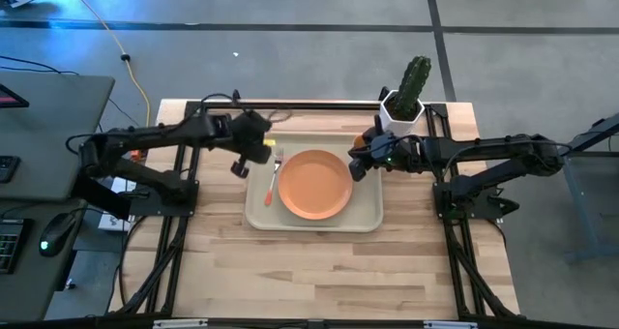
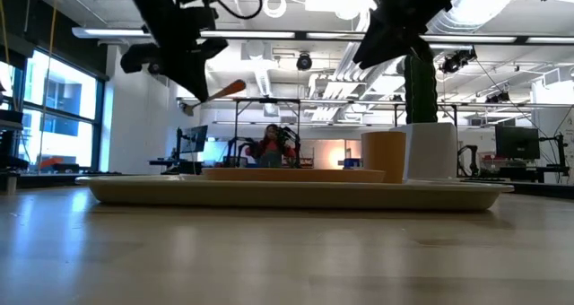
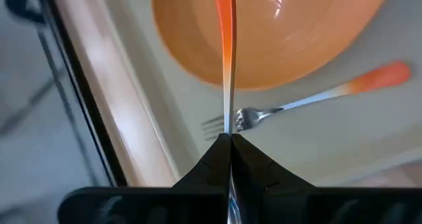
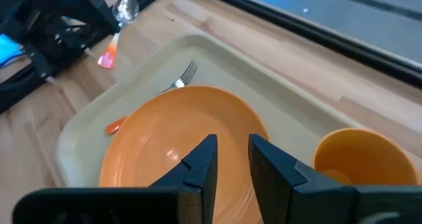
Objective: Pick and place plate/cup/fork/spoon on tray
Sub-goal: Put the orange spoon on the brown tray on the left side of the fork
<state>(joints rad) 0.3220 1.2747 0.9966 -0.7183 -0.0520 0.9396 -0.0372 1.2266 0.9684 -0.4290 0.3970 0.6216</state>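
We see even, bright overhead light. The plate (image 3: 277,33) carries small white glare spots near one o'clock in the left wrist view. The low view is backlit by ceiling fixtures at twelve o'clock, silhouetting the arms; the nearest tabletop is soft.

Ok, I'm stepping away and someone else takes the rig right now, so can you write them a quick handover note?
Left pincer: shut on the spoon, held in the air over the tray's left side.
Right pincer: mostly shut, empty, above the plate's right edge, beside the cup.
Done: plate, fork and cup are on the tray.
Left: set the spoon down on the tray, probably near the fork, then release.
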